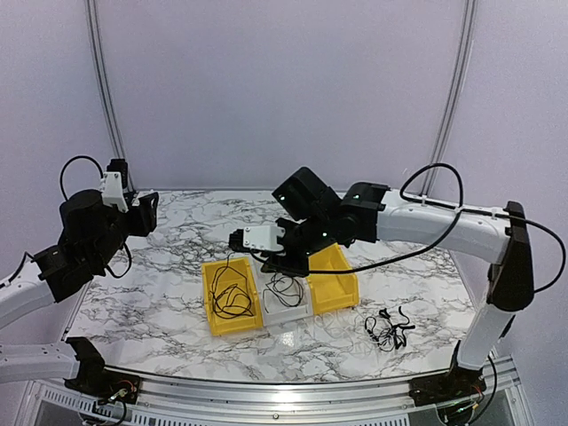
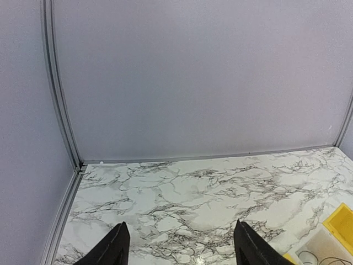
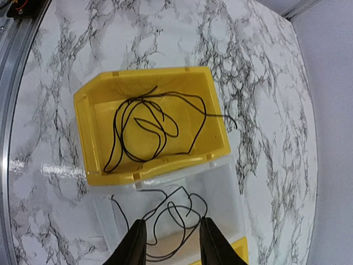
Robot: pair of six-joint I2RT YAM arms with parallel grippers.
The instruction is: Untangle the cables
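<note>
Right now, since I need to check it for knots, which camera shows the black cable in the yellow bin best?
The right wrist view: it looks straight down on the black cable, its loops large and unobstructed in the yellow bin. The top external view shows it small; the left wrist view does not show it.

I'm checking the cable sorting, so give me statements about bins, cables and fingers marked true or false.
1. The yellow bin nearest the left arm holds a black cable. True.
2. The clear bin is empty. False: a second black cable lies in it.
3. A tangle of cables lies on the table, outside the bins. True.
4. The left gripper has its fingers clamped on a cable. False: they stand apart with nothing between them.
5. The right gripper hangs over the clear bin. True.
</note>
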